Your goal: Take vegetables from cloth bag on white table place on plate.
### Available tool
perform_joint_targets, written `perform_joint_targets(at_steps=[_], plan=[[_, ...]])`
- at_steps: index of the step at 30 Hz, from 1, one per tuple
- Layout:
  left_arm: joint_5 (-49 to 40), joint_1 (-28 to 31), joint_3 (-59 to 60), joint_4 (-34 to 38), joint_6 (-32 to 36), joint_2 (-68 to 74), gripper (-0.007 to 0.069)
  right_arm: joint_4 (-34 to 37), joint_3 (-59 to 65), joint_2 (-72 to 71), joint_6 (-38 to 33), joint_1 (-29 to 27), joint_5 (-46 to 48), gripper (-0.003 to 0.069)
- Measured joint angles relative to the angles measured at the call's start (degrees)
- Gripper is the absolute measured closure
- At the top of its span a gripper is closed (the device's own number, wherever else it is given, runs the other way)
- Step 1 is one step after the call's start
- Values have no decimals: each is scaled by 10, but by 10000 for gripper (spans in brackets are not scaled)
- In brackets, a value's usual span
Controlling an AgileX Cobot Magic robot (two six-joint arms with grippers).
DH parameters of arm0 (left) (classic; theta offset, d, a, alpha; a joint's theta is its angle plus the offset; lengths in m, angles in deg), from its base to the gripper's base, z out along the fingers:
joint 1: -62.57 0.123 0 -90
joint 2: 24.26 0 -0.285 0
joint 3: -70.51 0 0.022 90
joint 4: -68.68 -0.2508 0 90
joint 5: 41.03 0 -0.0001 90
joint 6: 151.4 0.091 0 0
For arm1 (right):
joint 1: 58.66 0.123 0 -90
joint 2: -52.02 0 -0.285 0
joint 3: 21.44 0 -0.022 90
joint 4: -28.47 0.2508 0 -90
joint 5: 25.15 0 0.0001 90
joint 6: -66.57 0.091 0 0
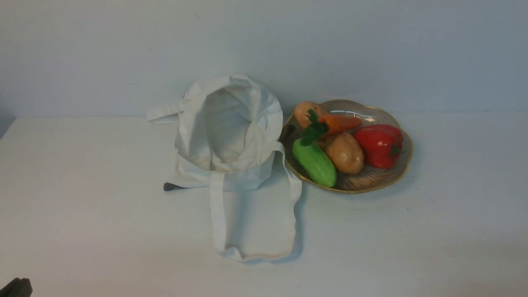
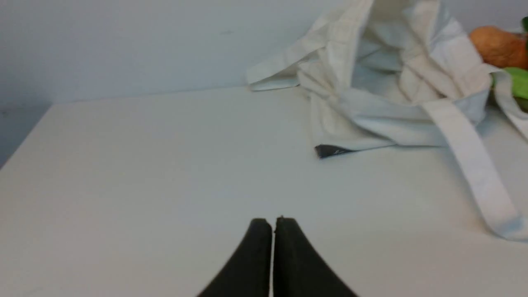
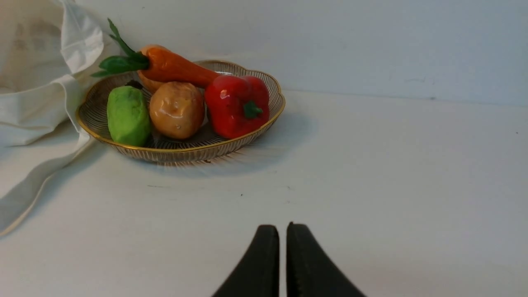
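Note:
The orange carrot (image 1: 340, 122) with its green top lies across the other vegetables on the gold-rimmed plate (image 1: 371, 185), seen also in the right wrist view as the carrot (image 3: 177, 68) on the plate (image 3: 181, 150). The white cloth bag (image 1: 231, 128) stands open just left of the plate, and no vegetable shows inside it. Its straps trail toward me on the white table (image 1: 82, 206). My left gripper (image 2: 273, 220) is shut and empty, low over bare table well short of the bag (image 2: 383, 82). My right gripper (image 3: 282, 226) is shut and empty, short of the plate.
Also on the plate are a green cucumber (image 1: 315, 163), two brown potatoes (image 1: 344, 152) and a red pepper (image 1: 379, 144). A dark corner (image 1: 171, 187) pokes out from under the bag's left side. A dark part of my left arm (image 1: 16, 287) shows at the near left edge.

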Motion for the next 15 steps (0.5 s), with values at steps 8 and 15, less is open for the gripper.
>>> perform_joint_targets(at_steps=[8,15], plan=[[-32,-1,7,1,0,0,629,0,0,0,0,0,0,637],[-38,-13,7,1,0,0,629,0,0,0,0,0,0,637]])
